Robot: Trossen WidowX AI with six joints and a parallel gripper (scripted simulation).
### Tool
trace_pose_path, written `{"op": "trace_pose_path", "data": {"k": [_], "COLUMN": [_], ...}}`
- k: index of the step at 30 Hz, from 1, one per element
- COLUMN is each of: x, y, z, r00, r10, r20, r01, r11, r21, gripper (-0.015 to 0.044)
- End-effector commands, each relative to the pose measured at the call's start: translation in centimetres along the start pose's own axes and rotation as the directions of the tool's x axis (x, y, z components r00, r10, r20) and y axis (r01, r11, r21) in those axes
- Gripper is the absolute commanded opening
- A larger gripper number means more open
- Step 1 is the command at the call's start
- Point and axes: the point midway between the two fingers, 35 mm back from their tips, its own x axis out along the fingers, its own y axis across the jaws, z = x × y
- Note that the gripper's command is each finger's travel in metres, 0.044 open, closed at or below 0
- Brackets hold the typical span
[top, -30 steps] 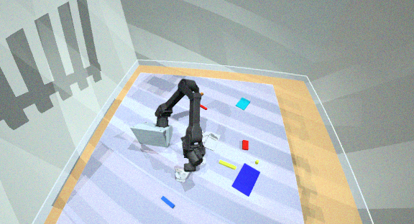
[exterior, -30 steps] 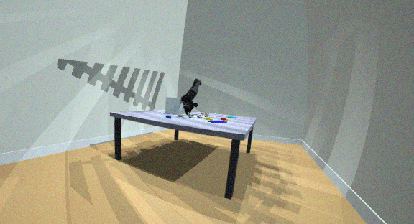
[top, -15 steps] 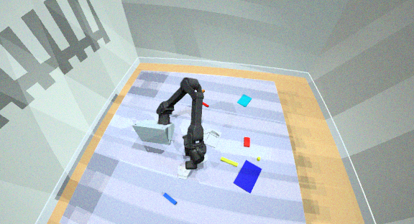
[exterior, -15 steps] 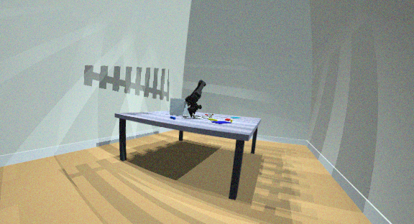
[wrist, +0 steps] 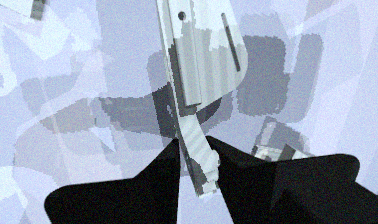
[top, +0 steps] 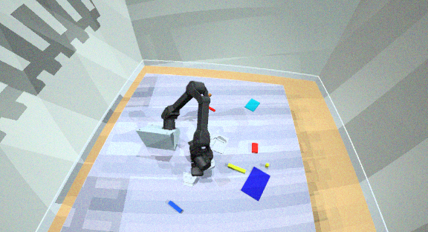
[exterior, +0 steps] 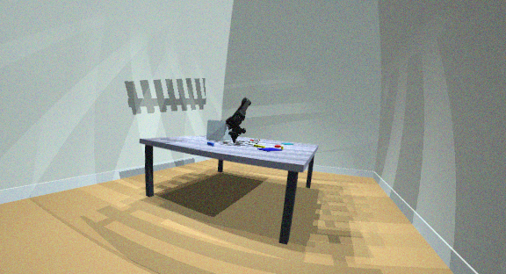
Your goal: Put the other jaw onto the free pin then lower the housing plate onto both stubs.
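Checking the grip: the black two-finger gripper (top: 197,172) (exterior: 234,140) (wrist: 192,142) is mostly closed, its fingers pinching, as far as can be judged, the narrow neck of the pale grey slotted loose jaw (wrist: 212,62). In the wrist view the broad body lies ahead of the fingertips, toward twelve o'clock; its long axis runs near twelve to six, across the nine-to-three closing line. The knobbed end sits between the fingers, toward six. A pale grey ridged part (wrist: 286,135) lies near three o'clock, unidentified. The single arm serves. Free pin: not discernible; transfer direction undetermined.
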Motion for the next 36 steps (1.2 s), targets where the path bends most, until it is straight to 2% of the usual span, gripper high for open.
{"op": "trace_pose_path", "data": {"k": [1, 6, 36], "x": [0.0, 0.0, -1.2], "y": [0.0, 0.0, -0.1], "z": [0.0, 0.0, 0.1], "r00": [1.000, 1.000, 1.000], "r10": [0.001, 0.001, -0.009], "r20": [0.003, 0.003, 0.006], "r01": [-0.001, -0.001, 0.009], "r11": [1.000, 1.000, 1.000], "r21": [0.003, 0.003, 0.010], "gripper": [0.0065, 0.0037, 0.0037]}}
